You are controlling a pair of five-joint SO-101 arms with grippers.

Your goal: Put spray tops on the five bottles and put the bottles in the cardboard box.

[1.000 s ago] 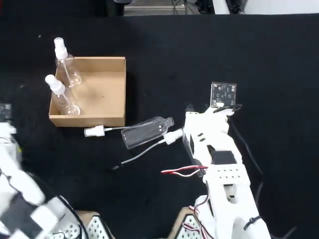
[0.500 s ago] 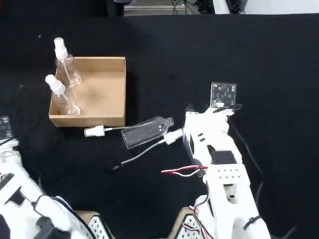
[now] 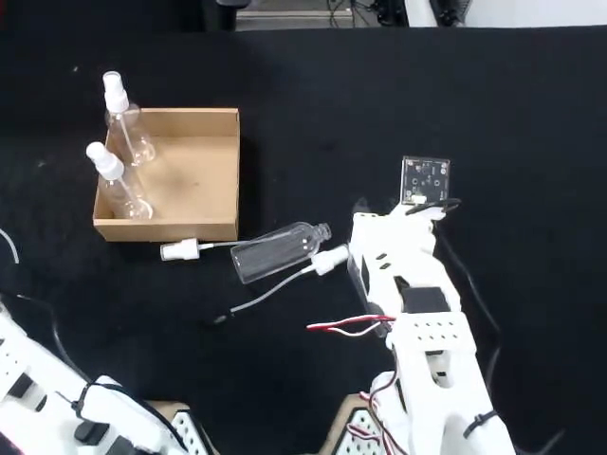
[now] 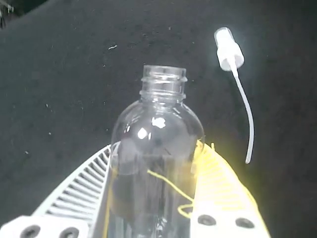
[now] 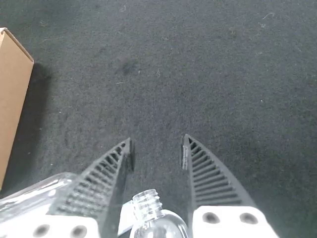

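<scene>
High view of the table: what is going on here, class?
The left tool grips a clear uncapped plastic bottle; the right tool hovers empty over another uncapped bottle. Two capped bottles stand in the brown cardboard box. A third uncapped bottle and two white spray tops lie on the black table.

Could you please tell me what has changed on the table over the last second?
The left arm has pulled back toward the near-left corner of the high view; its jaws grip an uncapped bottle. The right arm, the cardboard box with two capped bottles, the lying bottle and the two loose spray tops stayed put.
</scene>
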